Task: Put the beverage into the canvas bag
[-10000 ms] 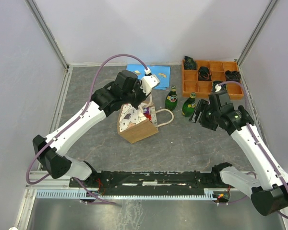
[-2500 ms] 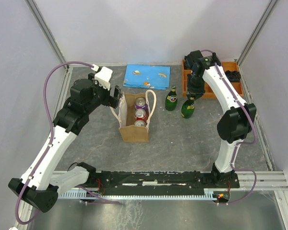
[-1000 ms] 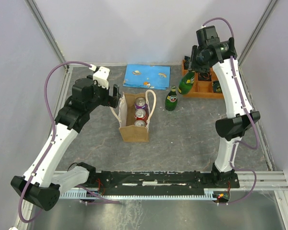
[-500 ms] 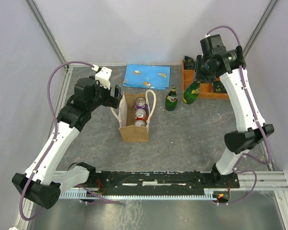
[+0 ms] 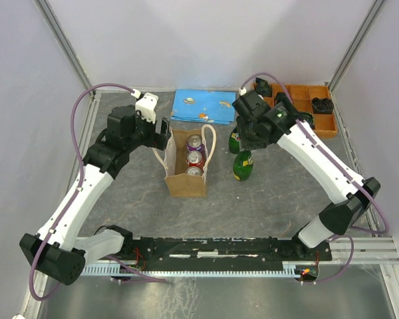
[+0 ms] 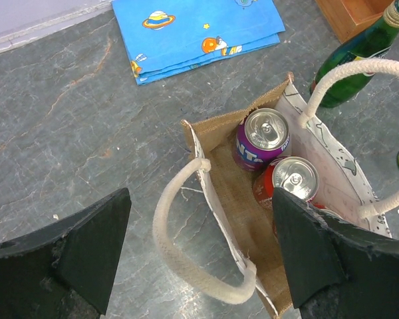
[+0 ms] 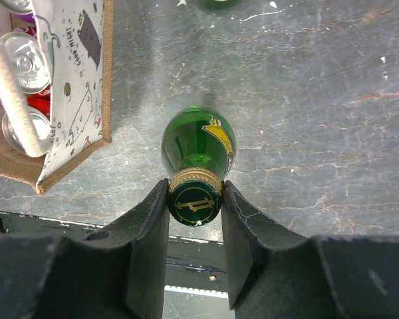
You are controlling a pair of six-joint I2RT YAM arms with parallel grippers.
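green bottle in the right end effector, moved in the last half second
Yes. The held bottle moved down-left, from beside the orange tray to right of the canvas bag.

Grey, perhaps stone tabletop [image 5: 272, 193]; pale walls [image 5: 186, 40]

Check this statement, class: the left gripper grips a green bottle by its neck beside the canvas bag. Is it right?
Not quite: the right gripper grips the green bottle by its neck beside the canvas bag, as the right wrist view shows.
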